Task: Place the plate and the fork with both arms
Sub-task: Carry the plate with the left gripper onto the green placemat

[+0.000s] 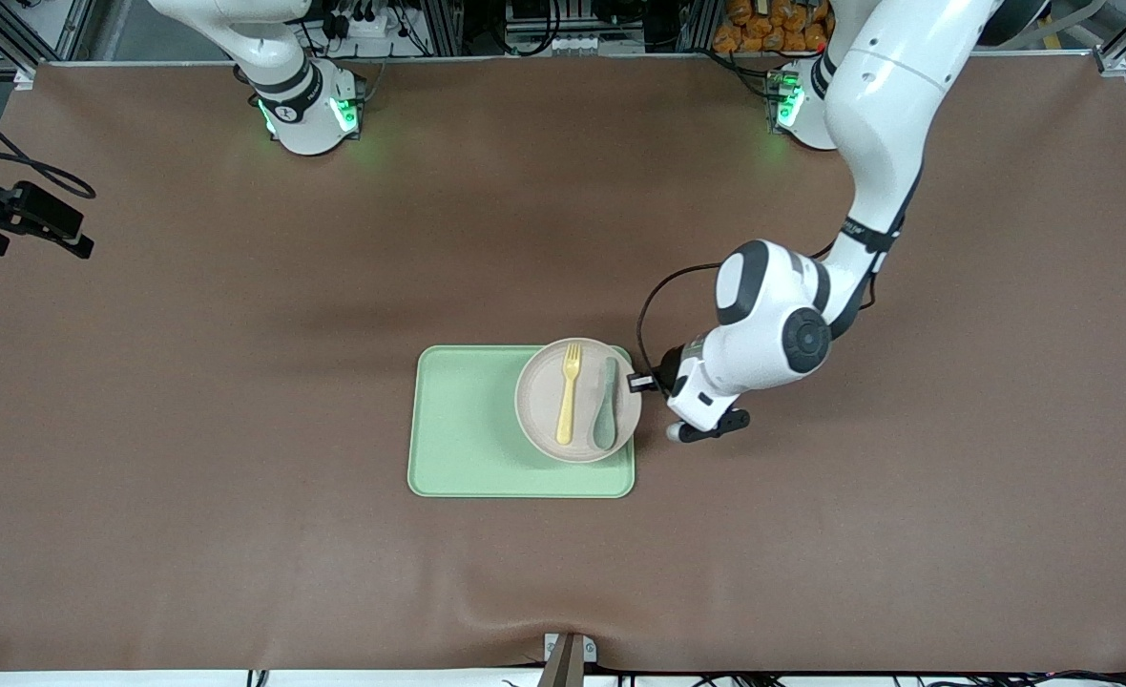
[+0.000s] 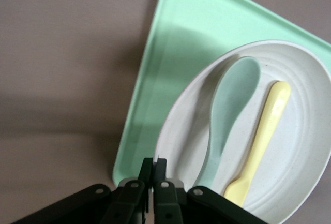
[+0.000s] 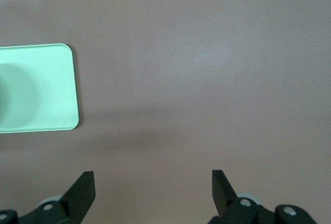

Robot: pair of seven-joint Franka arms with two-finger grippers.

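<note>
The round pale plate point(image 1: 536, 401) is on the green tray point(image 1: 468, 429), at the tray's end toward the left arm, its rim slightly over the tray's edge. The yellow fork point(image 1: 569, 396) and a grey-green spoon point(image 1: 606, 405) lie side by side in it. My left gripper point(image 1: 641, 382) is shut on the plate's rim; the left wrist view shows its fingers point(image 2: 155, 163) pinching the rim, with plate point(image 2: 305, 151), fork point(image 2: 264, 131), spoon point(image 2: 227, 105) and tray point(image 2: 170, 69). My right gripper point(image 3: 153, 182) is open and empty over bare table, with a tray corner point(image 3: 36, 89) in its view.
The brown table mat point(image 1: 239, 382) stretches wide around the tray. My right gripper is held above the right arm's end of the table. A small bracket point(image 1: 568, 654) is at the table edge nearest the front camera.
</note>
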